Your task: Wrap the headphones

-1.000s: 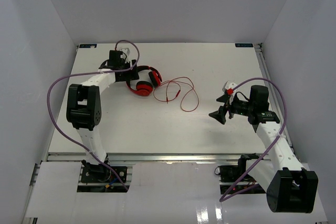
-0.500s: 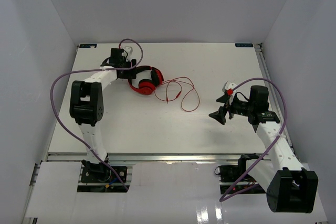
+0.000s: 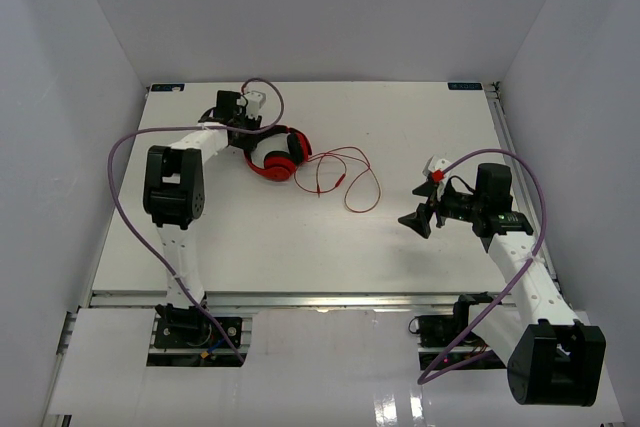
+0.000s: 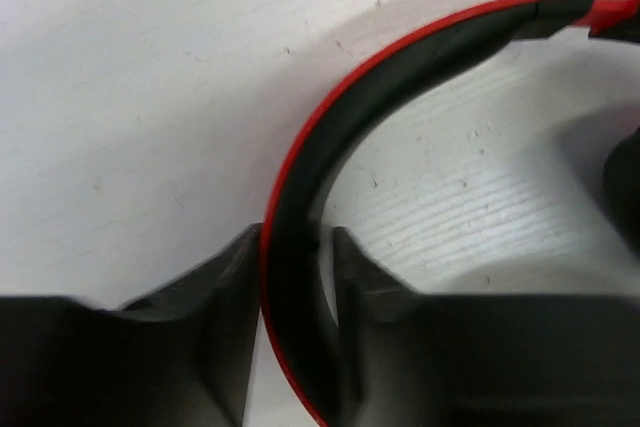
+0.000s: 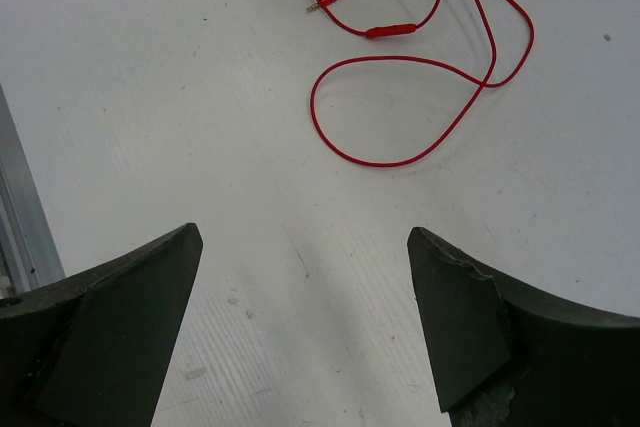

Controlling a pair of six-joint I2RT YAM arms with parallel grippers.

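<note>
Top external view: the headphones (image 3: 280, 155) lie left of centre on the bench (image 3: 420, 117), and their thin red cord (image 3: 362, 211) trails in loops to the right. Left wrist view: the left gripper (image 4: 297, 247) is closing on the headband, a finger on each side. Right wrist view: the right gripper (image 5: 303, 239) hangs released with jaws wide, on the near side of the cord loops and clear of them.

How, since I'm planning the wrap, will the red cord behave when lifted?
The cord lies in slack loops, so it will probably flop and sag. It looks thin, so likely light, and may slip from the right gripper.
</note>
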